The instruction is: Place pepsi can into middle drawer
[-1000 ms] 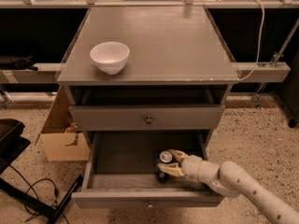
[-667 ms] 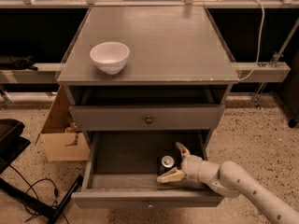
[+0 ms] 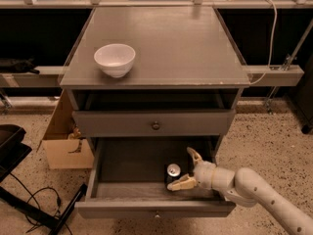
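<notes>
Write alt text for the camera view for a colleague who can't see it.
The pepsi can stands upright inside the open middle drawer, with the gripper close beside it, jaws spread open. A white bowl sits on the cabinet top.

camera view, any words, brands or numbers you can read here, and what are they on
No text in this view can be read.
Small silver-topped pepsi can, upright in the open grey wooden middle drawer: mostly its top shows, no label legible.
Brown cardboard box on the floor beside the cabinet: a dark mark, not legible.
Cream two-finger gripper, inside the drawer next to the can: no markings seen.
</notes>
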You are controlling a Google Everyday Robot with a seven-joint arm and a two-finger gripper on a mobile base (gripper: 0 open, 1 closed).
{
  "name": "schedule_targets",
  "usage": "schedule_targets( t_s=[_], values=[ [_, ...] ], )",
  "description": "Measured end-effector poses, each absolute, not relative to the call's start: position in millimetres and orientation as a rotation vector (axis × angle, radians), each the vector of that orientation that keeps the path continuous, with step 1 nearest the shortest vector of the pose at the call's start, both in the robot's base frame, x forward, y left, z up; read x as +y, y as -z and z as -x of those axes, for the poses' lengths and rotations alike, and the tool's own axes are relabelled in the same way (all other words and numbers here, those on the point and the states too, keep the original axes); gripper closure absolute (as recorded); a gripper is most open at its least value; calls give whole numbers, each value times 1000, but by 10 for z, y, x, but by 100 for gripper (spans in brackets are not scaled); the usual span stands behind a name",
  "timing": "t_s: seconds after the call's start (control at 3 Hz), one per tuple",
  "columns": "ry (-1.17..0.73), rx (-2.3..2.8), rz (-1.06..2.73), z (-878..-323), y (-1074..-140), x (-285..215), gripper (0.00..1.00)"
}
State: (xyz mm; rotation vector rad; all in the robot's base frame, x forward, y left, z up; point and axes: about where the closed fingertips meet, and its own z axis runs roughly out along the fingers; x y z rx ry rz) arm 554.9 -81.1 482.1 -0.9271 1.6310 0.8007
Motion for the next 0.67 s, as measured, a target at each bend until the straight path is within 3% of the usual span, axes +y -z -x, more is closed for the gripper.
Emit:
schedule_targets(
  t_s=[0.67],
  values=[
    [-808, 1698, 1057, -5081, -5719, -1377, 0]
  ],
)
